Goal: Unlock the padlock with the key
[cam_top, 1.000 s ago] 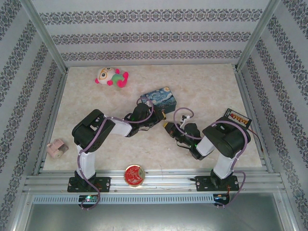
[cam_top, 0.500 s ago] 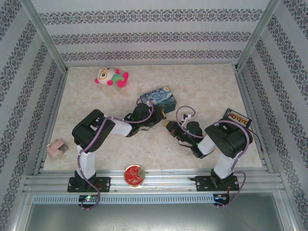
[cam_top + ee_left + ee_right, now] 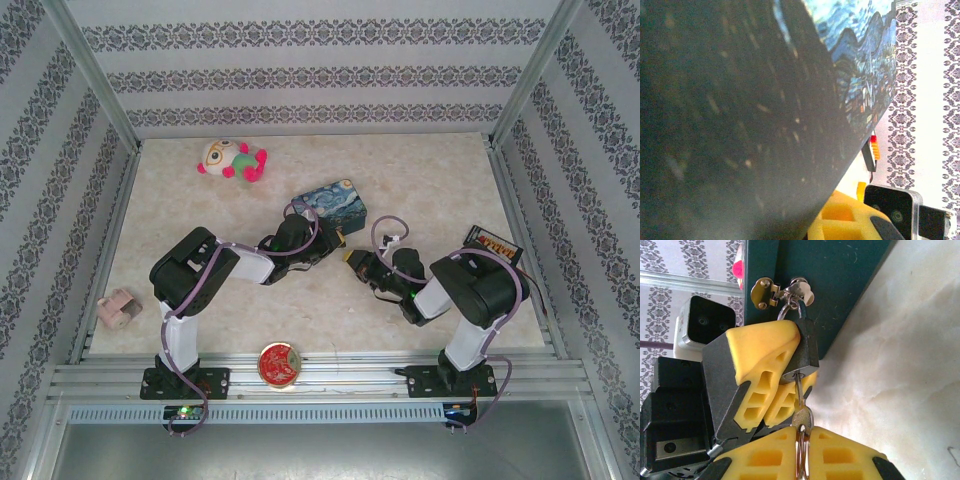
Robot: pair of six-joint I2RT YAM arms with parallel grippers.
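Tbl [image 3: 200, 225] w/ blue tin [image 3: 335, 203], plush toy [image 3: 232, 160]

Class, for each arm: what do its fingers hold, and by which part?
The right fingers hold nothing yet: they are just short of the key's head, its blade in the padlock. The left fingers clamp the padlock's body.

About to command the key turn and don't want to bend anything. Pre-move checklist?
1. The key is in the padlock: ok, its blade enters the bottom of the body.
2. The right end effector grips the key: not ok, not yet closed on its head.
3. The left end effector braces the padlock: ok, clamped on the body.
4. The key is fully seated: cannot tell.
5. The key lines up with the padlock: ok, it runs straight on from the body.
6. The shackle is released: not ok, it sits in the body and is threaded through the box latch.
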